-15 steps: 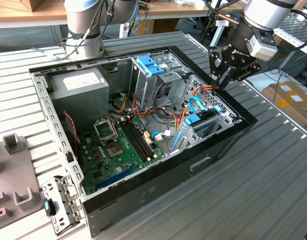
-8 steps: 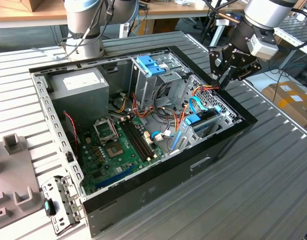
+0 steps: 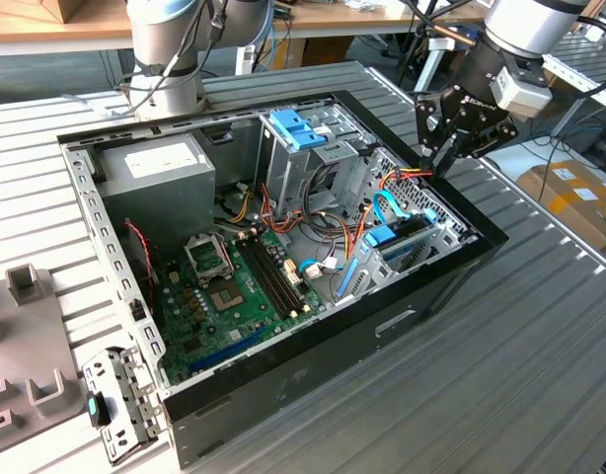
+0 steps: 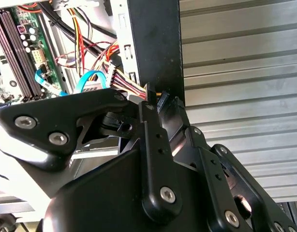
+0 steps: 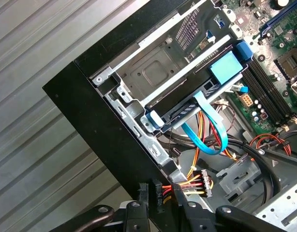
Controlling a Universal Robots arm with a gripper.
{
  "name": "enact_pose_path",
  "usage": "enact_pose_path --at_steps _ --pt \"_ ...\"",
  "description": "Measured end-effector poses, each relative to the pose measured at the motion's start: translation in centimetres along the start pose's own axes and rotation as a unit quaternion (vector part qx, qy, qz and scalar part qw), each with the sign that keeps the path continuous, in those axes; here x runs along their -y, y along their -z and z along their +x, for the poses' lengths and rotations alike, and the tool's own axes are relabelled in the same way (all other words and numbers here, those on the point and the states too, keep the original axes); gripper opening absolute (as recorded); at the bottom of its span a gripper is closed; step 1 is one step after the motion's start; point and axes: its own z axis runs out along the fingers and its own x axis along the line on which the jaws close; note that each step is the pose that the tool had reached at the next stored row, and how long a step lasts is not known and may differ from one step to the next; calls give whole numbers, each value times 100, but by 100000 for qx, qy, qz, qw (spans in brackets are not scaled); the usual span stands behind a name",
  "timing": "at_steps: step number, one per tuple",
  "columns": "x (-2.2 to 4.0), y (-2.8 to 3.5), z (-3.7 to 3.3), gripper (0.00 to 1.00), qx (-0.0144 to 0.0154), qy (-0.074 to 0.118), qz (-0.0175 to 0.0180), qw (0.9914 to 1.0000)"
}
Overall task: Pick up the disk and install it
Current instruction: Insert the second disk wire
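Hovering at the computer case's corner, my gripper was closed on nothing. The disk sat in its bay inside; I judged it stiff and heavy, best held by the blue frame.

A ribbed grey metal table carries an open black computer case beneath the gripper, with grey plastic brackets well away.

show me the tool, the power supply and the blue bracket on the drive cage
tool (image 3: 441, 158), exterior view, its lower end
power supply (image 3: 160, 160), exterior view, its labelled face
blue bracket (image 3: 296, 128), exterior view, its top middle
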Motion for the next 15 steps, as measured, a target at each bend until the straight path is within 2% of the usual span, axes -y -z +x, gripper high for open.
enact_pose_path --at_steps 2,3,4,5,15 --pt "1 0 0 31 -1 1 0 100000" --pt "0 1 1 24 -8 1 -6 100000" --pt "1 1 1 24 -9 3 -9 100000" --pt "1 1 1 18 -4 3 -7 100000" --pt "2 -2 3 19 11 3 11 100000"
